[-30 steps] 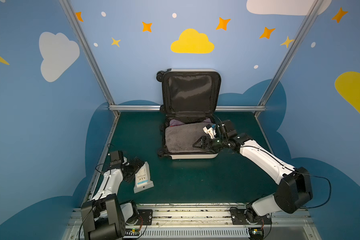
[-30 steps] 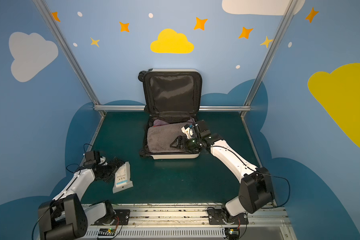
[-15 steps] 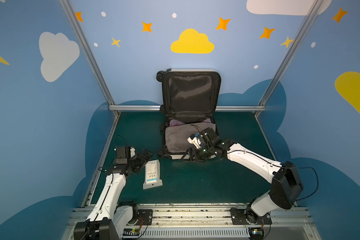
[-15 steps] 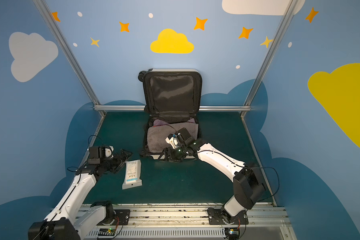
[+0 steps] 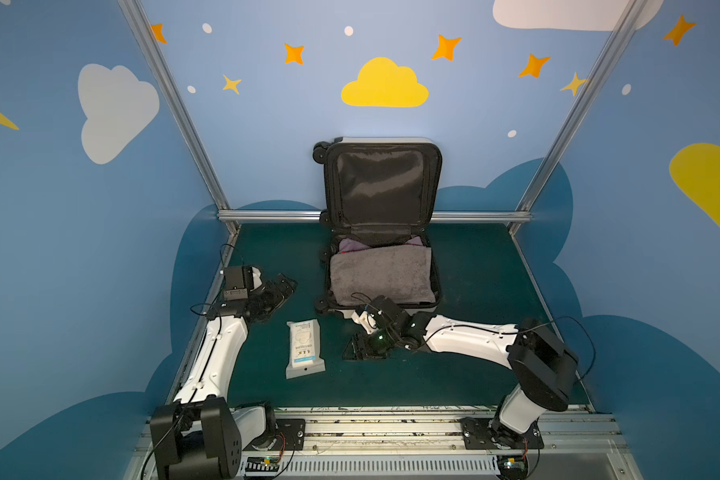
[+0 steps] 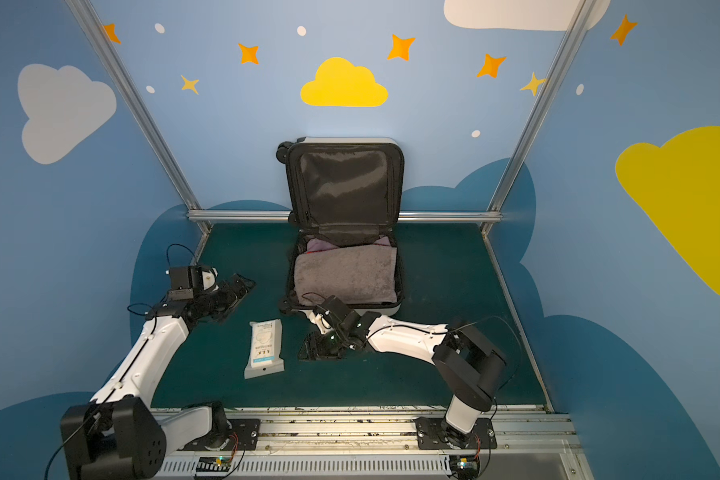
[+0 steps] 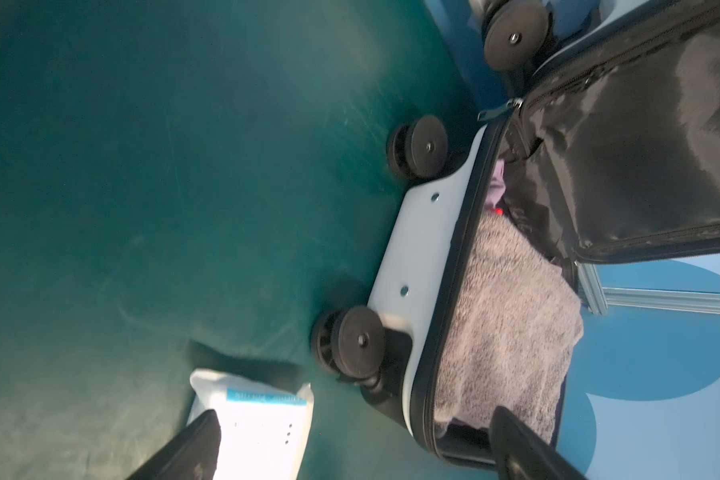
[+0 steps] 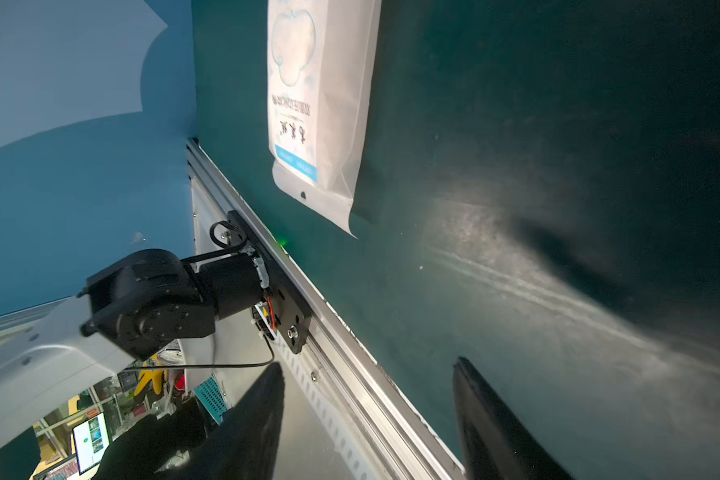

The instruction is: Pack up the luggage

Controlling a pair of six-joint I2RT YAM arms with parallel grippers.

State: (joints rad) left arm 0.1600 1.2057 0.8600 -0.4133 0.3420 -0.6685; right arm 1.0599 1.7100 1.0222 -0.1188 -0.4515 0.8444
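Luggage: small cream-white hard-shell suitcase (image 5: 381,187) lies open at the back middle of the dark green bench (image 5: 474,291). Its lid stands upright and a folded grey towel (image 5: 381,276) fills the lower half. A flat white plastic packet (image 5: 304,348) lies in front of its left wheels, long axis pointing toward the suitcase. Right pincer (image 5: 348,351), jaws apart and empty, sits low just right of the packet and is probably nearer. Left pincer (image 5: 285,286), jaws wide apart, hangs behind-left.

- The towel (image 5: 381,276) lies in the luggage (image 5: 381,187), at the back of the table (image 5: 483,274).
- The packet (image 5: 304,348) lies on the table before it, a bit left.
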